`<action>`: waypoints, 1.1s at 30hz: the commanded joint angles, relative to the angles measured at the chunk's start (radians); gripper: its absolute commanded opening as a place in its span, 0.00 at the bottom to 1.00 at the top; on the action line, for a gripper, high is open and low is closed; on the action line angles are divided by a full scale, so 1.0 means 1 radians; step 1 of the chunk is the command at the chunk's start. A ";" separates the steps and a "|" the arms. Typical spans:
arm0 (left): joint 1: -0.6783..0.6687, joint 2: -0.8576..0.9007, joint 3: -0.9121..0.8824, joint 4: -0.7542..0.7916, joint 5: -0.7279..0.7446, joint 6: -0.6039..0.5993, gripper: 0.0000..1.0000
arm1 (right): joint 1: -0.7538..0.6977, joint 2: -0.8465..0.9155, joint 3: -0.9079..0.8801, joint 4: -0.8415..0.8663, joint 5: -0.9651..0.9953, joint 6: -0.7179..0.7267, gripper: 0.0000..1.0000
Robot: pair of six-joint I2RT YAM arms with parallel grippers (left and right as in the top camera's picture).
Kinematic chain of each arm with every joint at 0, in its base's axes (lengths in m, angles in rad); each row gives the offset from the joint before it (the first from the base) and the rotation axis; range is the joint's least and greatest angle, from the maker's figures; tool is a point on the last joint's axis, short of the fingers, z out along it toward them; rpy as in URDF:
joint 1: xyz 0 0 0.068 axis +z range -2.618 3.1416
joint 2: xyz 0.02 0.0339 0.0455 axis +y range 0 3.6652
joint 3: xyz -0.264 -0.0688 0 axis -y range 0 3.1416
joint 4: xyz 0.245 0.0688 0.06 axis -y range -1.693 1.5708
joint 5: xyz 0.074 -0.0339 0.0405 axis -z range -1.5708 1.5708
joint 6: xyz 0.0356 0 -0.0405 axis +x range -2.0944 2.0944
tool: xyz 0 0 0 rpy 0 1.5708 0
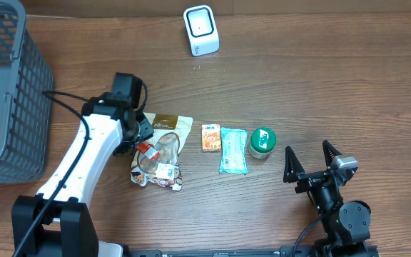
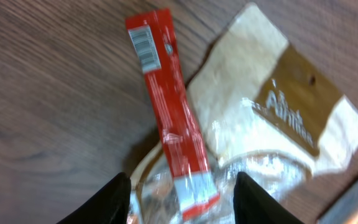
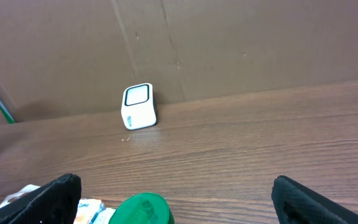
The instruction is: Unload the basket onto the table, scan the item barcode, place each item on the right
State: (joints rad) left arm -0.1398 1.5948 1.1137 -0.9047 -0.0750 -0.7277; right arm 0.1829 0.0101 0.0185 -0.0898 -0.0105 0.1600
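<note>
Red stick packet lay with its lower end between the fingers of the left gripper — jaws partway open, gaps either side, gripping nothing. Right gripper gaped wide — empty.

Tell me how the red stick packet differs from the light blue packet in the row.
The red stick packet is narrow; the light blue packet is wider. The red one lies partly on a crinkly bag; the blue one lies flat on the table. The red one's end sits between the open fingers of the left gripper; the blue one lies apart from it. Both are long flat packets.
</note>
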 commanded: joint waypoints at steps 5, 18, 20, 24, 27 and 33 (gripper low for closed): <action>0.068 -0.013 -0.151 0.138 0.063 -0.117 0.37 | -0.005 -0.007 -0.011 0.005 0.010 -0.003 1.00; 0.074 -0.013 -0.306 0.326 0.043 -0.118 0.15 | -0.005 -0.007 -0.011 0.005 0.009 -0.003 1.00; 0.074 -0.013 -0.303 0.335 0.050 -0.118 0.11 | -0.005 -0.007 -0.011 0.005 0.009 -0.003 1.00; 0.074 -0.015 -0.272 0.328 0.076 -0.080 0.05 | -0.005 -0.007 -0.011 0.005 0.009 -0.003 1.00; 0.076 -0.023 -0.220 0.277 0.061 -0.060 0.13 | -0.005 -0.007 -0.011 0.005 0.009 -0.003 1.00; 0.076 -0.026 -0.135 0.222 0.066 -0.058 0.30 | -0.005 -0.007 -0.011 0.005 0.009 -0.003 1.00</action>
State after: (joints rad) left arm -0.0696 1.5948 0.9333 -0.6811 -0.0143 -0.8009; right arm 0.1829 0.0101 0.0185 -0.0906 -0.0105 0.1600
